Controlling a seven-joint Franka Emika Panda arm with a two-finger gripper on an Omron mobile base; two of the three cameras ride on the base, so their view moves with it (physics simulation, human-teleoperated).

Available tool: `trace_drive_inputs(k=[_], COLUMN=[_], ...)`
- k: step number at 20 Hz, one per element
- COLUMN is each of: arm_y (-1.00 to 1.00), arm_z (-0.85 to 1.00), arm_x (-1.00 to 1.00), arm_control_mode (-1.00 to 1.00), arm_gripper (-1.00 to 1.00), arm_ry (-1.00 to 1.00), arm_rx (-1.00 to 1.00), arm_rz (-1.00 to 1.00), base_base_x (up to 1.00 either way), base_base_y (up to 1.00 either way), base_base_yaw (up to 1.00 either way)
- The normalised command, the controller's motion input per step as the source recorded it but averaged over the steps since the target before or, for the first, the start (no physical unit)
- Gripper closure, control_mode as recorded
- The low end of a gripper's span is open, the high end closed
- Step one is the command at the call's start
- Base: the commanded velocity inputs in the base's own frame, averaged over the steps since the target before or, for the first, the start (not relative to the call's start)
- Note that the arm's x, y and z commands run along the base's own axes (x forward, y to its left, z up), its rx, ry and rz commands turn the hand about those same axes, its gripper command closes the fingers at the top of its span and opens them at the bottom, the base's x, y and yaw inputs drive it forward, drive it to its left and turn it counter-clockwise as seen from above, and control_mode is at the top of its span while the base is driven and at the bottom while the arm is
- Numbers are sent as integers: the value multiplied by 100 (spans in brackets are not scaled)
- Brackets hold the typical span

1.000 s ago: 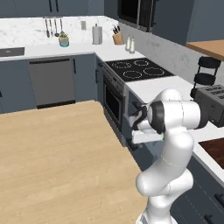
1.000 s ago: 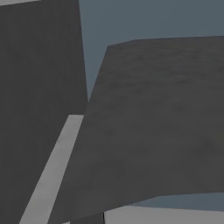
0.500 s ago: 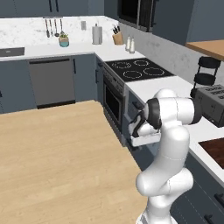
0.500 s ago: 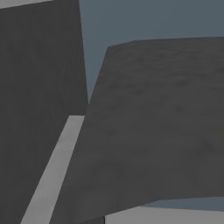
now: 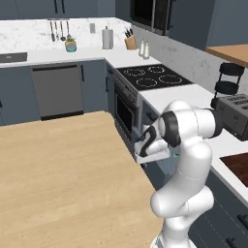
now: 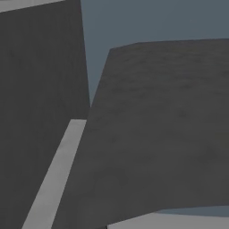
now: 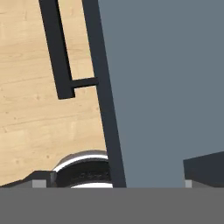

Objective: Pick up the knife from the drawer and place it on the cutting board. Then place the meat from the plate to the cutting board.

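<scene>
The drawer (image 5: 151, 157) stands out a little from the cabinet below the counter, right of the stove. My gripper (image 5: 146, 148) hangs over its front, pointing down, jaws open and holding nothing. In the hand view the drawer's (image 7: 166, 87) blue-grey panel lies close under the gripper (image 7: 116, 178), and its dark bar handle (image 7: 56, 48) runs along the left. One fingertip (image 7: 202, 168) shows at the lower right. The knife is hidden. A corner of the dark reddish cutting board (image 5: 238, 163) lies on the counter at the far right. The meat and the plate are out of view.
A toaster (image 5: 235, 114) stands on the counter behind the cutting board. The black cooktop (image 5: 151, 77) and the oven (image 5: 124, 109) are to the drawer's left. Light wooden floor (image 5: 58, 174) spreads out on the left. The arm's white body (image 5: 186, 193) rises in front of the cabinets.
My hand has dropped lower and a little to the left, closer over the drawer's front. The jaws have stayed open.
</scene>
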Motion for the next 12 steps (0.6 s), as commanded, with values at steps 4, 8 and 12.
trace_drive_inputs(k=[4, 8, 12], arm_y=[100, 100, 100], arm_z=[5, 18, 27], arm_x=[0, 0, 0], arm_control_mode=[-100, -100, -100], arm_gripper=[-100, -100, -100], arm_ry=[-1, 0, 0], arm_rx=[3, 6, 5], arm_rz=[0, 0, 0], base_base_x=[0, 0, 0], base_base_y=[0, 0, 0], base_base_yaw=[0, 0, 0])
